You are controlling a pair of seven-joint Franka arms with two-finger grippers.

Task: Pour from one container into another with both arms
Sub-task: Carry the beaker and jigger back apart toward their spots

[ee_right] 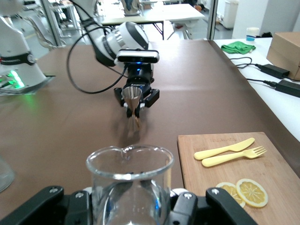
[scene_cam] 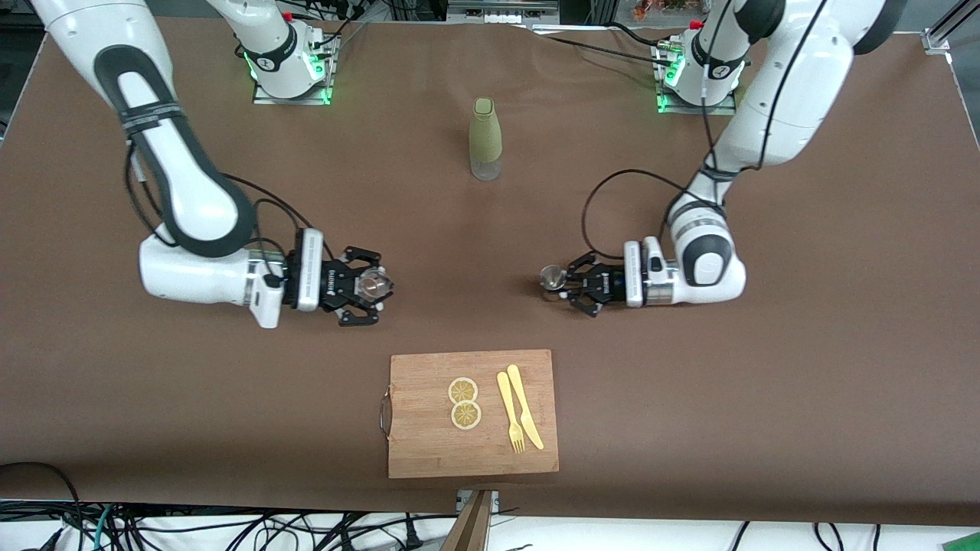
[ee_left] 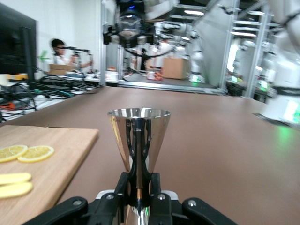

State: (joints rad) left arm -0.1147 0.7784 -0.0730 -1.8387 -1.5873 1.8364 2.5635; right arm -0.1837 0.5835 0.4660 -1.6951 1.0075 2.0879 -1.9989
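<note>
1. The left gripper (scene_cam: pixel 564 287) is pinched on the narrow waist of a steel jigger (scene_cam: pixel 551 278), which stands upright on or just above the table (scene_cam: pixel 804 383) toward the left arm's end – its wrist view shows the fingers (ee_left: pixel 139 185) clamped on the stem under the open cone (ee_left: pixel 139 136).
2. The right gripper (scene_cam: pixel 369 288) is pinched on a clear glass beaker (scene_cam: pixel 374 285), toward the right arm's end of the table; the spouted rim (ee_right: pixel 130 157) sits upright between the fingers.
3. Both vessels look held and well apart, so the grasping step seems done and the pour most likely over – neither vessel is tilted.
4. Next, I judge, the two must be set down and let go.
5. A green bottle (scene_cam: pixel 485 139) stands untouched between the bases. A cutting board (scene_cam: pixel 429 451) with lemon slices (scene_cam: pixel 464 403), knife (scene_cam: pixel 524 405) and fork (scene_cam: pixel 511 413) lies nearer the front camera.
</note>
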